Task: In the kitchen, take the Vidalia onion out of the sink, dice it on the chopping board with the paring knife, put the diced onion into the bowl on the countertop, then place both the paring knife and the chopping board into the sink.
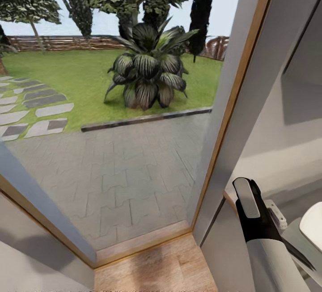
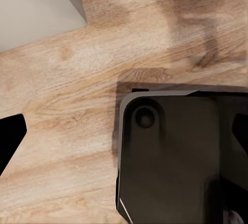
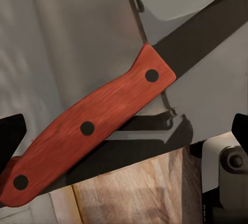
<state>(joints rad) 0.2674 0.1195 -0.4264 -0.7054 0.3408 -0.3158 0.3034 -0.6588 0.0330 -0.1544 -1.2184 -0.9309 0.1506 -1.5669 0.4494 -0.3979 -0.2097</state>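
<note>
Head view: glass door onto a garden. Big striped-leaf plant point(image 1: 147, 70) at 12 o'clock on the lawn point(image 1: 67, 72), grey paving point(image 1: 120, 180) below it, stepping stones point(image 1: 31, 113) at 9 o'clock. Wooden door frame point(image 1: 237, 95) runs from 1 o'clock down to centre bottom; plank floor point(image 1: 152, 267) at 6 o'clock. Right arm point(image 1: 264, 238) at 4 to 5 o'clock, black and white, a thin dark blade tip poking out toward the lower right corner.

Left wrist view: plank floor across the frame, grey wall corner point(image 2: 36, 7) at 10 o'clock. Dark robot base point(image 2: 181, 157) fills 4 to 5 o'clock. Left tool fingers point(image 2: 10, 139) are dark tips at both side edges, well apart, nothing between them.

Right wrist view: knife point(image 3: 93, 126) lies diagonally, red handle with three dark rivets from 7 o'clock to centre, dark blade on toward 2 o'clock. The right tool point(image 3: 124, 136) is open over the handle, not clamped on it; finger tips show at both edges. Plank floor at 6 o'clock.
</note>
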